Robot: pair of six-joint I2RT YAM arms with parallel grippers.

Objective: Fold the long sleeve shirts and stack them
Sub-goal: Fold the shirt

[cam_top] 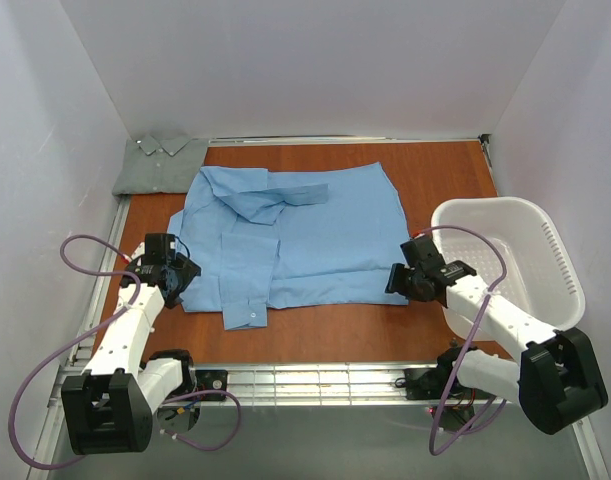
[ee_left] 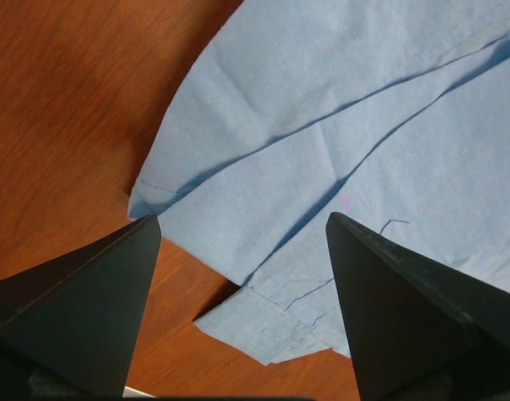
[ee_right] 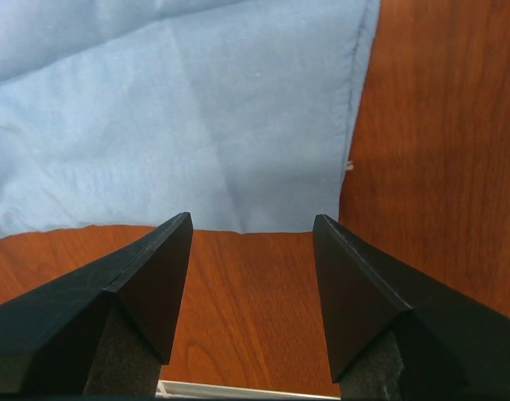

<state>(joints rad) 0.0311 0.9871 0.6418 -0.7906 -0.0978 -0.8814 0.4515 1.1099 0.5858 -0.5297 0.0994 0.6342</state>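
While the grey-green shirt [cam_top: 160,165] is lying already folded in the far left corner of the table [cam_top: 435,170], well apart from the arms, the left gripper [cam_top: 180,278] is hovering just over the near left edge of the light blue shirt [cam_top: 325,240]. In the left wrist view its fingers [ee_left: 88,292] are standing wide apart and gripping nothing, with the layered blue hem and a cuff showing below the gap. Moving across, the blue shirt is lying spread flat over the middle of the wood, its collar pointing toward the far left and one sleeve [cam_top: 240,290] running folded down its left half. The body is looking smooth but not yet halved, so I am judging that folding this second shirt is partly done and stacking is not yet begun. Further right, the right gripper [ee_right: 252,217] is hanging just short of the shirt's near right corner, its jaws likewise parted and empty, with bare wood beneath them. At the far right the white laundry basket [cam_top: 555,260] is sitting beside that arm. The next move is probably calling for both grippers to come down onto the near edge. They would be pinching only the layers meant to travel and carrying them evenly toward the far edge, so that the fold lands square.
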